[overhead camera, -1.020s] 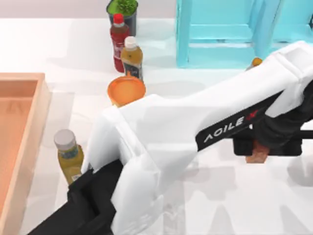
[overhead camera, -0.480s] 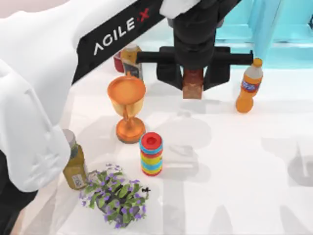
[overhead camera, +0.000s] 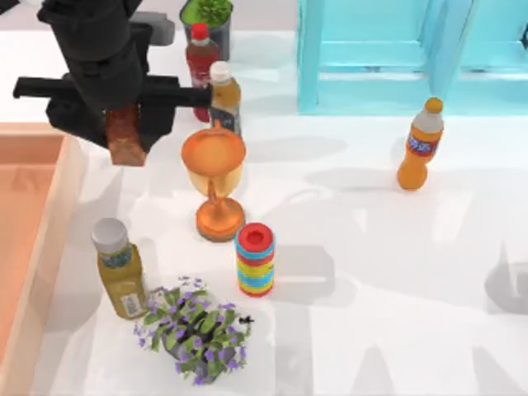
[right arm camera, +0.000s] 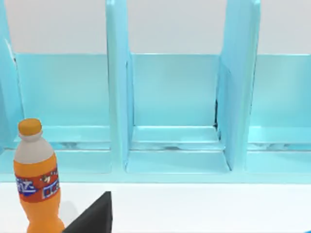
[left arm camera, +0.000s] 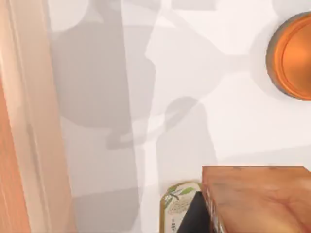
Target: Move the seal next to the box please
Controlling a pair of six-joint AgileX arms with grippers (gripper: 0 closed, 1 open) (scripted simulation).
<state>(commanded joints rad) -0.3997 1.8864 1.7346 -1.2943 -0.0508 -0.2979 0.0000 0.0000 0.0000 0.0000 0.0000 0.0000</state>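
Table: white, cluttered at centre.
Left gripper (overhead camera: pixel 124 132): clamped on seal (overhead camera: pixel 124 142), apparently airborne.
Box (overhead camera: pixel 49 247): at 8 o'clock from seal, awaiting placement beside wall.

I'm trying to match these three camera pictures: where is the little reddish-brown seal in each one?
Top view: the seal hangs in the left gripper, upper left, beside the box.
Left wrist view: seal fills the lower corner.
Right wrist view: absent.
Shared landmark: the orange goblet.
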